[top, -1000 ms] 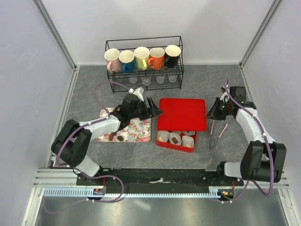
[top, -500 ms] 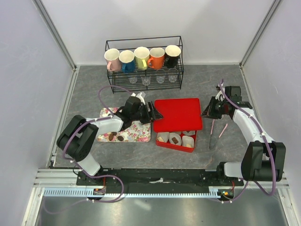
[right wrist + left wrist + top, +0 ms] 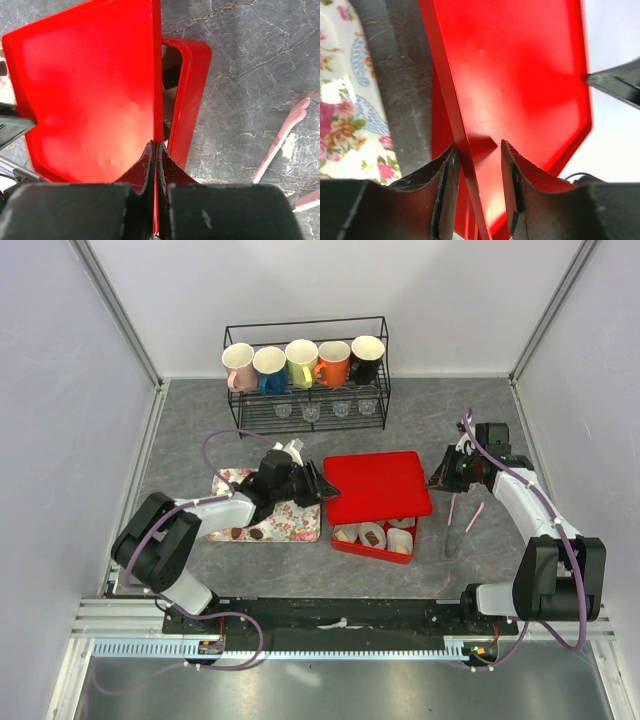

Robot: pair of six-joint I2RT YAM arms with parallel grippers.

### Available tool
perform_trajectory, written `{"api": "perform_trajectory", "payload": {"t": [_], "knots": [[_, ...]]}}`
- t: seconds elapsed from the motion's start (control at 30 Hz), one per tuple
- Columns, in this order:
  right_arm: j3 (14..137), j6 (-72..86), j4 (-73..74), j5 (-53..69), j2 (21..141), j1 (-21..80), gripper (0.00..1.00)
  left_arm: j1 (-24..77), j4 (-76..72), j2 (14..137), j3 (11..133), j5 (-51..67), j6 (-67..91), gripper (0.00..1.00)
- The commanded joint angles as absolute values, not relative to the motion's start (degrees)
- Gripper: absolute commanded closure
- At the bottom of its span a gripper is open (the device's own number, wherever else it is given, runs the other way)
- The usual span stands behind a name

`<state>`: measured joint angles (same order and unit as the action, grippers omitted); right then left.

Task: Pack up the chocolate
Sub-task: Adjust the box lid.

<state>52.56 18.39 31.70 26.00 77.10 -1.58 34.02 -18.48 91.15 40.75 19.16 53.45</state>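
Note:
A brown chocolate (image 3: 372, 537) lies in a white paper cup inside the red box (image 3: 345, 546). Two more chocolates (image 3: 247, 534) rest on the flowered tray (image 3: 290, 519). The red lid (image 3: 378, 485) hangs tilted over the back of the box. My right gripper (image 3: 440, 478) is shut on the lid's right rim (image 3: 157, 100). My left gripper (image 3: 322, 486) straddles the lid's left rim (image 3: 455, 105). Its jaws stand open, one finger (image 3: 447, 170) against the rim and the other (image 3: 512, 170) apart from the lid.
Pink tongs (image 3: 462, 518) lie on the table right of the box, also in the right wrist view (image 3: 280, 140). A black wire rack (image 3: 305, 375) with several coloured mugs stands at the back. The flowered tray (image 3: 345, 100) lies just left of the lid.
The lid has shifted left and toward the front, over the box, carried by the right gripper. The left gripper has come onto its left rim and its jaws have narrowed.

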Motion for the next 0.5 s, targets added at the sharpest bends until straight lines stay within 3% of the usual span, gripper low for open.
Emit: {"api": "perform_trajectory", "payload": {"t": [0.0, 0.47], "knots": [[52.91, 18.98, 29.36, 29.44, 76.56, -0.70, 1.00, 33.84, -25.74, 84.91, 39.20, 21.44, 57.47, 0.57], [54.49, 19.78, 27.69, 32.61, 71.63, -0.35, 1.00, 33.66, -31.64, 75.59, 36.91, 22.15, 62.31, 0.54]]}}
